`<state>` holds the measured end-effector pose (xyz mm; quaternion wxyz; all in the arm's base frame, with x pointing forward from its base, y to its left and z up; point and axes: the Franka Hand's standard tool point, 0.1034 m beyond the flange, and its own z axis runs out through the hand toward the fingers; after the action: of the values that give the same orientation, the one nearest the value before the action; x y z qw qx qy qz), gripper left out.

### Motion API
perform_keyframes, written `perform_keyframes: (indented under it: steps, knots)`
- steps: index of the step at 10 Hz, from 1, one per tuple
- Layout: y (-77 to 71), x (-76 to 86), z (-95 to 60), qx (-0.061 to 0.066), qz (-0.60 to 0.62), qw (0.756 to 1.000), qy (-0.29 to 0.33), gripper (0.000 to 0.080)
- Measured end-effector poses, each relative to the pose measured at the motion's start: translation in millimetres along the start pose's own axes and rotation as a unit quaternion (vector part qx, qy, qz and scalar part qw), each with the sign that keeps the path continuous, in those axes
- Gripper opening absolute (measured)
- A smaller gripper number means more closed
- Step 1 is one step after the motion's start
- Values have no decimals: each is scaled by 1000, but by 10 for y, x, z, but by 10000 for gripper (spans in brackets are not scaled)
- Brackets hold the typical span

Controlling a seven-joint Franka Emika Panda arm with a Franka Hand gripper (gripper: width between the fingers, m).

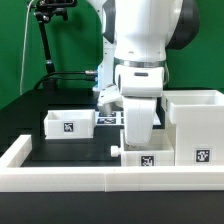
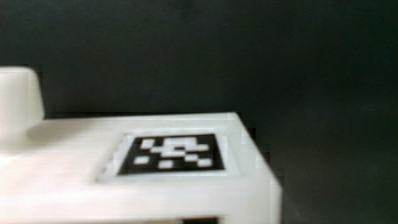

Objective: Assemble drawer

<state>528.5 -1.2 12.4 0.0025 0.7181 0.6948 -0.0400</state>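
Observation:
The drawer's tall white housing stands at the exterior view's right, with a tag low on its front. One small tray with a tag sits at the left. A second tray, knob pointing left, lies just left of the housing, against the front wall. My gripper reaches straight down onto this tray and appears shut on its wall; the fingertips are hidden. In the wrist view the tray's white face and its tag fill the near field, very close.
A low white border wall runs along the front and up the left side. The marker board lies flat behind the arm. A black stand with cables rises at the back left. A white rounded shape shows at the wrist view's edge.

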Motion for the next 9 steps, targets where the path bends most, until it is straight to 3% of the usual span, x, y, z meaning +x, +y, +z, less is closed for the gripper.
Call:
perform_keyframes:
  steps: [6,9]
  knots:
    - [0,-5,-1,-1,9,1000,1,47]
    - [1,116,-22,-10,2,1000,1,47]
